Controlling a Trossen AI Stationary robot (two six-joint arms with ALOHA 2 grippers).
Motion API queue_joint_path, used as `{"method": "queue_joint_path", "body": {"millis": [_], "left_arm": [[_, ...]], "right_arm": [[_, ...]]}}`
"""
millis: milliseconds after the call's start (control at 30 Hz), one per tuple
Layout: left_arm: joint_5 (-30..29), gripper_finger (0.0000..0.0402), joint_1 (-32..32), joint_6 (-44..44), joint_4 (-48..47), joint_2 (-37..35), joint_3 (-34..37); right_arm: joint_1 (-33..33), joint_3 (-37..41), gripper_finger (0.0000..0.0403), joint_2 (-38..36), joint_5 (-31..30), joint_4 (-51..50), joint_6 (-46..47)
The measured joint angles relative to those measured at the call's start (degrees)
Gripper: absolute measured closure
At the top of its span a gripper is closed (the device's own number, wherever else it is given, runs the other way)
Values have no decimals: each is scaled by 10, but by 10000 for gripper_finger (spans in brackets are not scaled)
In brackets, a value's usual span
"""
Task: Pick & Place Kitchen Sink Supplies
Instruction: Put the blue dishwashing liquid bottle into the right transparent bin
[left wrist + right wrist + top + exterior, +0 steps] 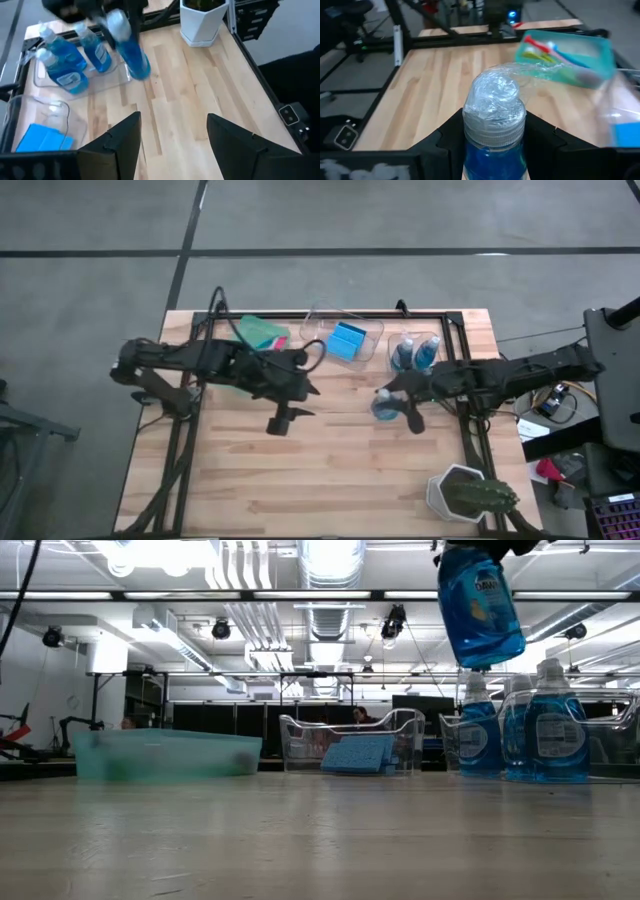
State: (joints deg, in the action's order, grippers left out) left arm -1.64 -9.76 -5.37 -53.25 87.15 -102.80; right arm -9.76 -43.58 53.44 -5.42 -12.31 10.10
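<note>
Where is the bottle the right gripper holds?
High view: the blue bottle hangs in the right gripper, right of centre, beside the clear bin holding other bottles.

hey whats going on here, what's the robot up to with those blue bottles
The right gripper is shut on a blue-liquid bottle, holding it by the neck, lifted clear of the table. Two more bottles stand in a clear bin nearby. Blue sponges sit in the middle clear bin, and brushes lie in the green bin. The left gripper hangs open over the bare table, holding nothing.
</note>
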Motion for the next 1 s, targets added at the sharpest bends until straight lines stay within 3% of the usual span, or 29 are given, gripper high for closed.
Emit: {"method": "queue_joint_path", "body": {"millis": [600, 1000], "left_arm": [[-22, 184, -2, 87, 265, -313, 421], [-28, 184, -6, 96, 363, -427, 566]], "right_arm": [[-1, 28, 260, -116, -231, -98, 20], [-1, 102, 258, -187, -308, -84, 64]]}}
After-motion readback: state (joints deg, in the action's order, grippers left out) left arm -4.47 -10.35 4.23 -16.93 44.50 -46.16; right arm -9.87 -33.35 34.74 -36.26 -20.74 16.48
